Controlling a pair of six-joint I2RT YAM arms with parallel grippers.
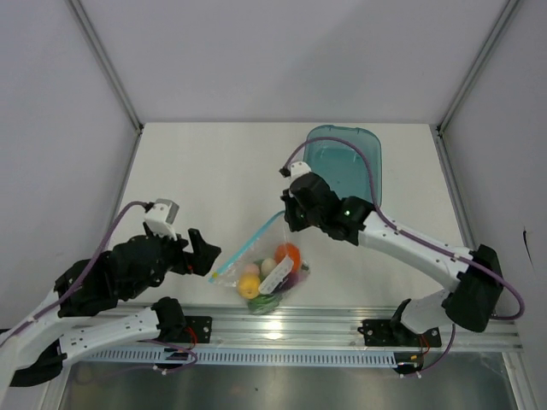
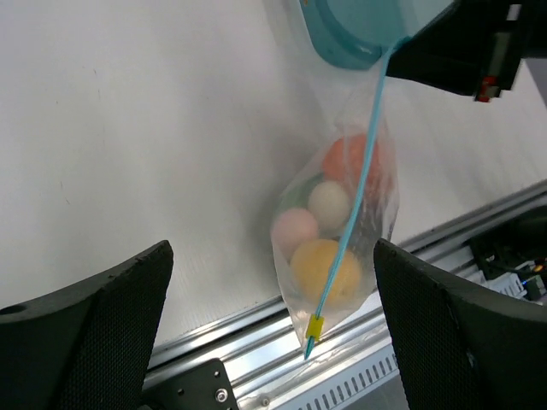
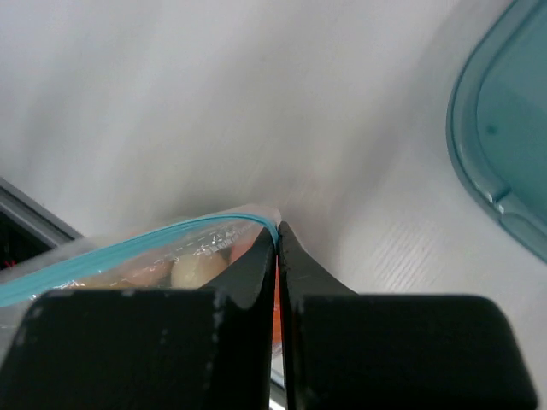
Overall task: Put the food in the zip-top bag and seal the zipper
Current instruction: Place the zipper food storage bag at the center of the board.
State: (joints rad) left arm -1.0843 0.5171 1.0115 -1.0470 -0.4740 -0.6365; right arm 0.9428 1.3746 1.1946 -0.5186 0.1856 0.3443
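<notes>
The white table (image 1: 214, 171) carries everything, with the teal tray (image 1: 342, 171) lying near its far right edge. The right arm (image 1: 410, 248) reaches in from the near right corner. Its right gripper (image 3: 278, 235) is clamped tight on one end of the zipper (image 1: 248, 243) and holds that corner up. The zip-top bag (image 1: 269, 278) hangs from there, sagging toward the middle of the near edge. The left gripper (image 1: 209, 256) stands spread wide, holding nothing, near the zipper's lower end but off the bag. The food sits inside the bag: an orange-red tomato (image 1: 288, 254), a yellow lemon (image 1: 249, 286), a pale egg (image 1: 268, 266), and something green (image 1: 265, 301) at the bottom. A small yellow slider (image 2: 314, 327) sits at the strip's lower tip.
</notes>
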